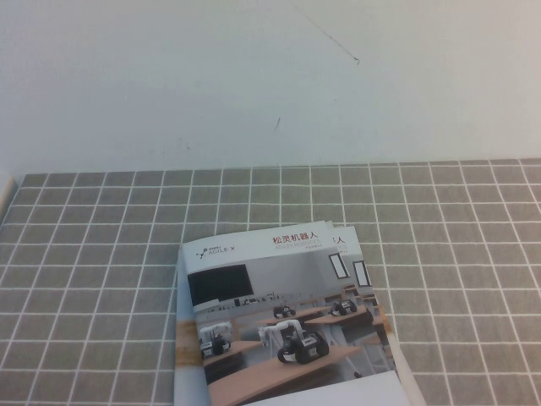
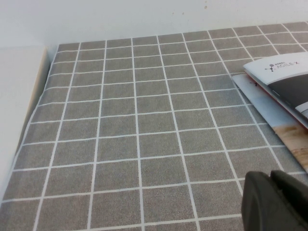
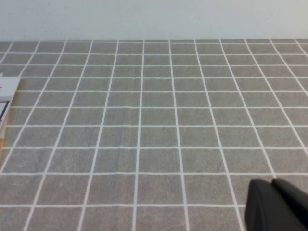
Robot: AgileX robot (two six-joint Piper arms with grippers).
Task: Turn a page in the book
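The left gripper (image 2: 275, 199) is seen only in the left wrist view, as a dark tip held above the grey checked tablecloth (image 2: 144, 139), off to the left of the book (image 2: 284, 77); its two fingers are pressed together with only a thin seam between them, and nothing is held; the right gripper (image 3: 279, 204) is seen likewise in the right wrist view, above bare cloth to the right of the book, its fingers closed on nothing; neither gripper is shown in the high view; the book (image 1: 283, 326) is laid flat and closed at the near middle of the tablecloth (image 1: 101, 254), slightly turned; the page (image 1: 270, 288), its photo of robots on wooden desks facing up, is left unturned; the edges of a second brochure (image 1: 359, 254) are seen beneath it; a pale wall (image 1: 254, 76) is seen behind the table
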